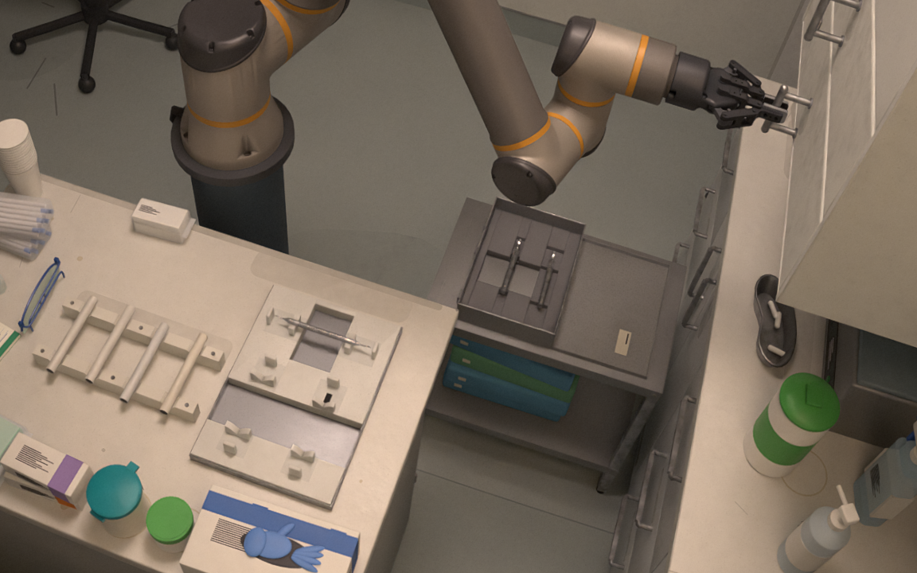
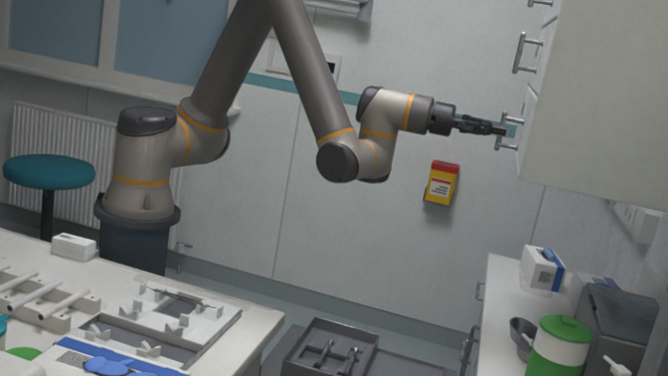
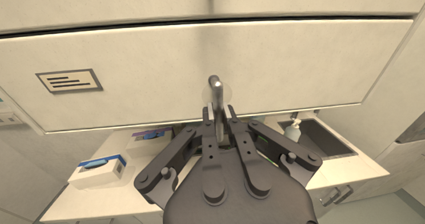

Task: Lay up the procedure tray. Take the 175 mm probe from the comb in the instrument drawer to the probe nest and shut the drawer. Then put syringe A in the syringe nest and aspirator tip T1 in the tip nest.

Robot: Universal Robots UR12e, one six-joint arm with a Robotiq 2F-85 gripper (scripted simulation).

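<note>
A slim metal probe (image 1: 323, 333) lies across the far nest of the procedure tray (image 1: 298, 388) on the bench, with the tray's other nests unfilled. High on the right, the drawer handle (image 3: 217, 110) of the lowest wall-cabinet drawer (image 3: 190, 74) sits clamped in my closed gripper (image 1: 761, 110), and the drawer front lies nearly flush with the cabinet. Several white syringes (image 1: 127, 349) rest in a rack left of the tray. Two dark tips (image 1: 527, 274) lie in a grey bin on the trolley.
Behind the gripper stands the wall cabinet (image 1: 875, 164) with more handles above. Below it runs a counter with a green-lidded canister (image 1: 793, 424), bottles and a kidney dish (image 1: 774, 321). A glove box (image 1: 270, 541) and jars sit at the bench's near edge.
</note>
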